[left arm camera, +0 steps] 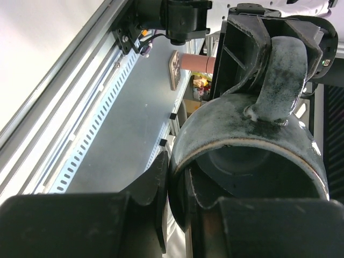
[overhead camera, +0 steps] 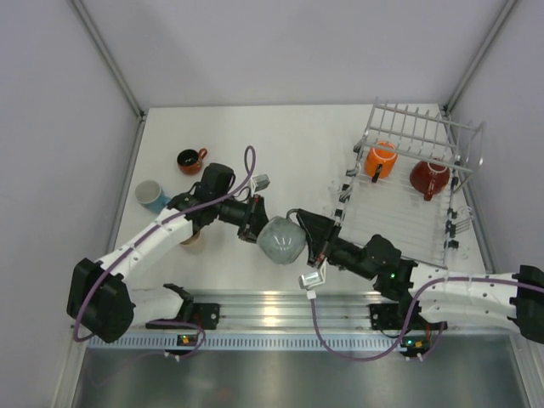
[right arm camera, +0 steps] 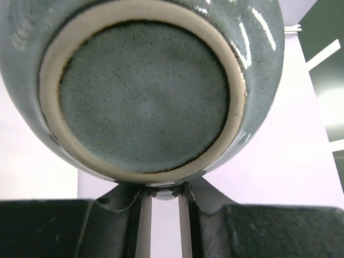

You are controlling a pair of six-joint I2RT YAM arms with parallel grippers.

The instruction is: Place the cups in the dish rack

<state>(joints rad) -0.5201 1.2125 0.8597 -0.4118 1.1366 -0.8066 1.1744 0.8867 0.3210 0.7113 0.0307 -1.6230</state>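
Above the desk (overhead camera: 255, 140), my left pincer (overhead camera: 260, 227) is pinching the grey mug (overhead camera: 281, 240) by its rim, jaws nearly closed, while my right pincer (overhead camera: 303, 229) is clamping tight on its handle. We are holding it aloft, left of the dish rack (overhead camera: 399, 223), where an orange mug (overhead camera: 382, 160) and a dark red mug (overhead camera: 429, 177) are sitting.

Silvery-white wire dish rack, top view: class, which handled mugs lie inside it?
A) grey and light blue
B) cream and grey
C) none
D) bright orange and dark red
D: the bright orange mug and the dark red mug rest on the silvery-white wire dish rack, in front of its tines.
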